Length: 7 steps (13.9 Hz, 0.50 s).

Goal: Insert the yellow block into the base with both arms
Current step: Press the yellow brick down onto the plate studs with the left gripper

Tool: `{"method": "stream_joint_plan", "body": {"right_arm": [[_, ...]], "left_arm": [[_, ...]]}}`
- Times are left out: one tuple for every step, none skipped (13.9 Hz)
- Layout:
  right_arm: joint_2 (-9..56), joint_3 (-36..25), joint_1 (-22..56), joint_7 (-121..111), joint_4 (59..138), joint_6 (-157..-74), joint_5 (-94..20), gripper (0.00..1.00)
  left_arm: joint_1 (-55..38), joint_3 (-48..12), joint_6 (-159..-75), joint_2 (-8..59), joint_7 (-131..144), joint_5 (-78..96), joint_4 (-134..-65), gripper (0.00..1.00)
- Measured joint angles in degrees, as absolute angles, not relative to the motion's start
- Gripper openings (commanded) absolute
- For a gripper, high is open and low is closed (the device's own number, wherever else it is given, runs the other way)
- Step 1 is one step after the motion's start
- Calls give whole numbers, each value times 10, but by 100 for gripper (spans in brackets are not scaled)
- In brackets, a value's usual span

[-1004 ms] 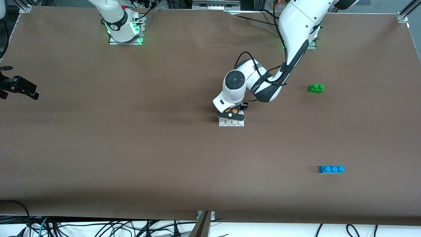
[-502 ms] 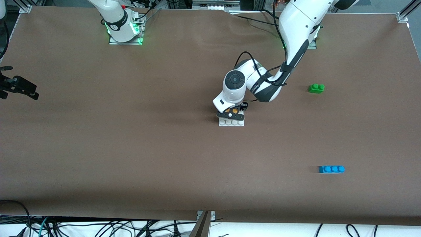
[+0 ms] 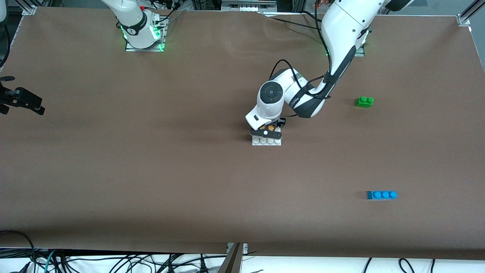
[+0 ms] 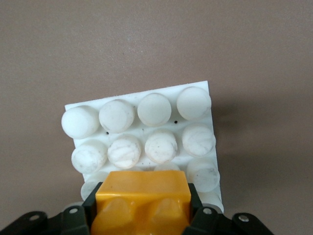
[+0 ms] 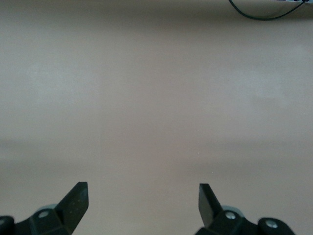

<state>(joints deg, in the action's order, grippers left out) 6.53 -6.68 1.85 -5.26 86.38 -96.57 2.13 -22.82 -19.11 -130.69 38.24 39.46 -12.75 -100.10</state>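
My left gripper [image 3: 267, 131] is in the middle of the table, low over the base [image 3: 267, 141], a white studded plate. It is shut on the yellow block [image 3: 270, 127]. In the left wrist view the black fingers [image 4: 91, 206] clamp both sides of the yellow block [image 4: 143, 198], which covers part of the base [image 4: 204, 85]. Several rows of studs show past the block. Whether the block rests on the studs I cannot tell. In the right wrist view my right gripper [image 5: 143, 188] hangs open over bare brown table with nothing between its fingers; that arm waits.
A green two-stud brick [image 3: 364, 101] lies toward the left arm's end of the table. A longer blue brick [image 3: 382, 195] lies nearer the front camera at that same end. Brown table surface surrounds the base.
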Motion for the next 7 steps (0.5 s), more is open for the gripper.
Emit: {"method": "stream_joint_plan", "body": {"right_arm": [[65,-67,18,-53,864,-966,21,100],[65,-67,18,-53,864,-966,21,100],[65,-67,18,-53,864,-966,21,100],[65,-67,18,-53,864,-966,21,100],[65,-67,18,-53,864,-966,21,100],[65,-67,18,-53,864,-966,21,100],[65,-67,18,-53,864,-966,21,100]], "left_arm": [[-228,-192,-1305,382,395,-127,-1001,10],[-228,-193,-1301,382,395,-127,-1001,10],[-227,-195,-1297,382,395,-126,-1000,10],[-227,-196,-1295,382,396,-126,-1000,10],[-227,-196,-1295,382,396,-126,-1000,10],[-227,-196,-1295,382,396,-126,-1000,10],[-227,-196,-1295,382,396,-126,-1000,9]]}}
